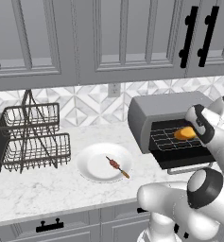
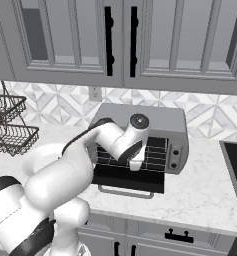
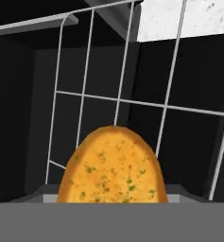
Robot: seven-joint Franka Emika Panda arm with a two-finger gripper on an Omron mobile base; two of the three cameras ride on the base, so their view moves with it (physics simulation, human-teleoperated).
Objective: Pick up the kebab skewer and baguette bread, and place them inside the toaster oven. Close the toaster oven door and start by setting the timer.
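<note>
Left base view: a white marble counter [image 1: 47, 189] under grey cabinets [image 1: 123, 38], a wire rack [image 1: 33, 137] far left. The kebab skewer [image 1: 117, 166] lies on a white plate [image 1: 92, 163]. The baguette bread [image 1: 185, 133] sits inside the toaster oven [image 1: 160, 113], its door [image 1: 186, 160] down; whether the gripper [image 2: 136, 164] pinches it I cannot tell.

The left base view looked forward and down from behind the arm's left, taking in the bench [image 1: 47, 189] from the wire rack [image 1: 30, 137] to the toaster oven [image 1: 165, 118]. The right base view faced the same toaster oven [image 2: 155, 120] from the arm's other side. The hand view sat very near the baguette bread [image 3: 113, 168], looking into the oven's dark cavity.
</note>
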